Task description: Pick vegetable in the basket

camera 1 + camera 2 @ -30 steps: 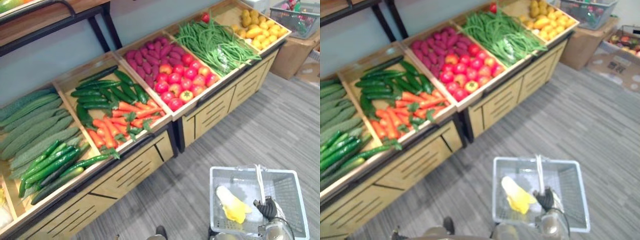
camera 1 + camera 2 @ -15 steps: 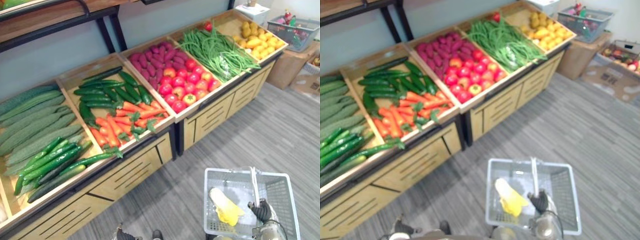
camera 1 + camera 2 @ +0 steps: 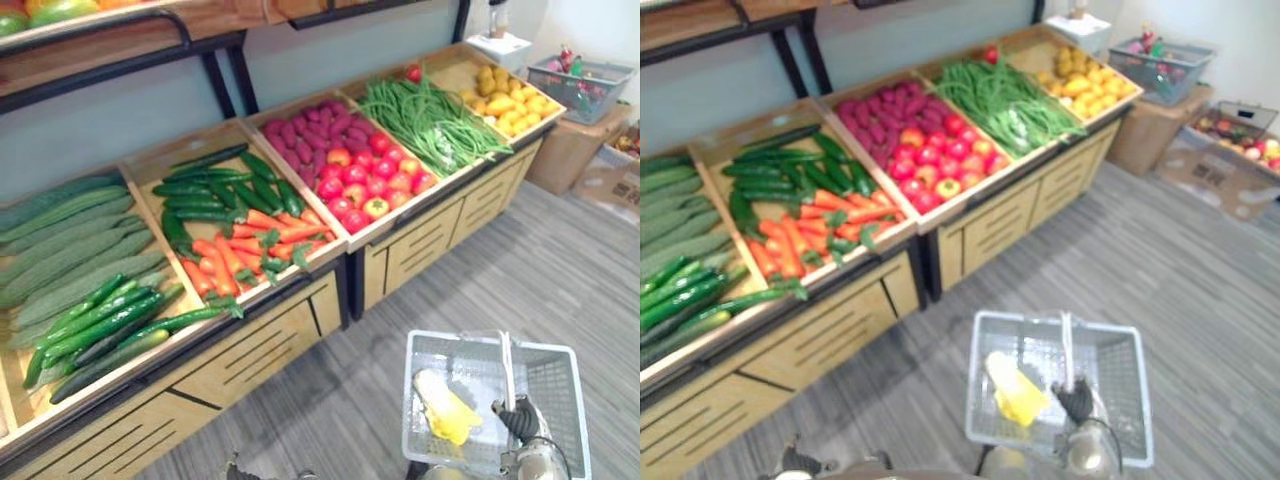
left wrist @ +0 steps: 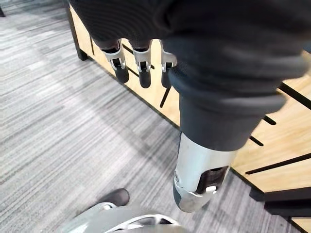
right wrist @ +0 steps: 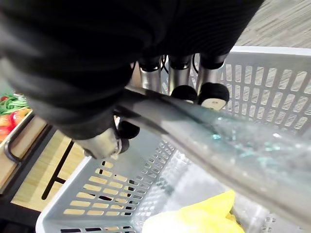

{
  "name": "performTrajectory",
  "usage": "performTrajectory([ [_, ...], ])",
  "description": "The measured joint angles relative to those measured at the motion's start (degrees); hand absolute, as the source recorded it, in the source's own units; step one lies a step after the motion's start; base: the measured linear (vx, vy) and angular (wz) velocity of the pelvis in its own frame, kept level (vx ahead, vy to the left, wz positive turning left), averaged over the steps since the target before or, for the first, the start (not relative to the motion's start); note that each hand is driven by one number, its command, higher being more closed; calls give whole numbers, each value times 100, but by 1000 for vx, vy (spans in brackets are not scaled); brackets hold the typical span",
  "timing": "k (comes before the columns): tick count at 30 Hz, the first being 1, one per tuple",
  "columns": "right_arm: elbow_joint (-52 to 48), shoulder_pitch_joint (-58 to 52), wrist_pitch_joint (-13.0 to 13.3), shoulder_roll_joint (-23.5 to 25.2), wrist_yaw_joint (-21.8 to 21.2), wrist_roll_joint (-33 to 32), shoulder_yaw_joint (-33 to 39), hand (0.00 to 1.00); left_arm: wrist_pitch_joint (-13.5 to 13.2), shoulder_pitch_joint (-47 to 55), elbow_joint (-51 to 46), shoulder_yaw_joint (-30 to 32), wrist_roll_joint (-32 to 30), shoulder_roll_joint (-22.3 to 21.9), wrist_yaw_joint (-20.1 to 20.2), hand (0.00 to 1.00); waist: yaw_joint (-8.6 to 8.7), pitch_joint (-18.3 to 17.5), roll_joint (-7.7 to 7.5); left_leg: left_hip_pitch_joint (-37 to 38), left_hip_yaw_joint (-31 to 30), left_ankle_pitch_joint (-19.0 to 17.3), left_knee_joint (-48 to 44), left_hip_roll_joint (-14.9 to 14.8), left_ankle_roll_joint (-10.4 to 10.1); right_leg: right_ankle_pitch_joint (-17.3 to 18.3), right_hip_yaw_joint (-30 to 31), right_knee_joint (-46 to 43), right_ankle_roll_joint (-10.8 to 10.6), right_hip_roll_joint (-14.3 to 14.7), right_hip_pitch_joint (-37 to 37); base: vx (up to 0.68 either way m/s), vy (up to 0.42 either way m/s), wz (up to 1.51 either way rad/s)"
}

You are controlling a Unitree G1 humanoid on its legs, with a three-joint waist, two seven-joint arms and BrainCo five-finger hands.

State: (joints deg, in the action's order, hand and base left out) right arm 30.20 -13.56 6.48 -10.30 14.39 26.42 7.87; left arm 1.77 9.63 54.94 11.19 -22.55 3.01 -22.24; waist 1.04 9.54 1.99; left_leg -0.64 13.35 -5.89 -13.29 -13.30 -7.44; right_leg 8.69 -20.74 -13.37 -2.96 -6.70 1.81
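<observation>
We find the right hand (image 3: 517,418) closed round the handle (image 5: 209,127) of the basket (image 3: 562,372); in the right wrist view its fingers (image 5: 181,73) curl over the bar and the thumb sits under it. The basket is grey plastic mesh and hangs over the floor (image 3: 570,250), apart from the stand (image 3: 260,345). One yellow item (image 3: 445,408) lies inside, against the wall nearer the stand. It looks like a napa cabbage.

The left hand (image 4: 142,65) hangs low by the stand's wooden front, fingers relaxed and holding nothing.

The stand carries at least five open bins:
- Leftmost bin: long pale gourds (image 3: 60,240) behind, dark cucumbers (image 3: 100,325) in front. Its left end is cut off.
- Second bin: more cucumbers behind, carrots (image 3: 240,245) in front.
- Third bin: purple roots (image 3: 310,125) behind, tomatoes (image 3: 370,180) in front.
- Fourth bin: green beans (image 3: 430,115).
- Fifth bin: yellow produce (image 3: 510,95), too small to identify.

Past the far end of the stand, a second basket (image 3: 590,75) sits on a cardboard box (image 3: 570,150). Its contents are too small to make out. A shelf (image 3: 110,45) runs above the bins, and its load is cut off at the top edge.
</observation>
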Motion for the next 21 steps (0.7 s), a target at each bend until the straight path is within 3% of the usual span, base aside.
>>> performTrajectory([
  [2, -1, -33, 3, -8, 6, -2, 9, 100, 0, 35, -9, 51, 109, -29, 1, 0, -83, 69, -96, -231, -82, 170, -605, 72, 171, 147, 27, -249, 5, -174, 2, -27, -88, 12],
  [5, -7, -46, 8, -31, 8, -3, 24, 100, 1, 105, -12, 53, 214, -66, -2, 0, -131, 82, -83, -454, -168, 578, -844, 253, 221, 169, 109, -228, 5, -377, -55, -2, -77, 9],
  [9, -7, -66, -3, -33, 44, -34, 87, 100, 4, 160, -3, 53, 204, -98, 5, 0, -148, 96, -62, -529, -143, 551, -160, 427, 191, 159, 164, -169, -11, -434, -26, 23, 35, 10],
  [11, -10, -59, -2, -61, 107, -31, 81, 100, 6, 189, -1, 72, 194, -130, 4, 0, -156, 112, -9, -519, -175, 779, 288, 473, 169, 159, 223, -177, -110, -398, -24, 92, 154, -18],
  [13, -9, -40, -7, -27, 156, -18, 73, 100, 6, 121, 82, 71, 127, -129, 3, 0, -153, 126, 106, -401, -162, 532, 557, 520, 252, 101, 331, -81, -274, -379, -61, 148, 219, -9],
  [21, -4, 99, -2, 5, 149, 55, 11, 100, 8, 87, 165, -17, 100, -67, 1, 0, -257, 202, 2, -131, 220, 190, 618, 867, 457, -332, 881, 752, -582, -489, -414, 138, 125, -18],
])
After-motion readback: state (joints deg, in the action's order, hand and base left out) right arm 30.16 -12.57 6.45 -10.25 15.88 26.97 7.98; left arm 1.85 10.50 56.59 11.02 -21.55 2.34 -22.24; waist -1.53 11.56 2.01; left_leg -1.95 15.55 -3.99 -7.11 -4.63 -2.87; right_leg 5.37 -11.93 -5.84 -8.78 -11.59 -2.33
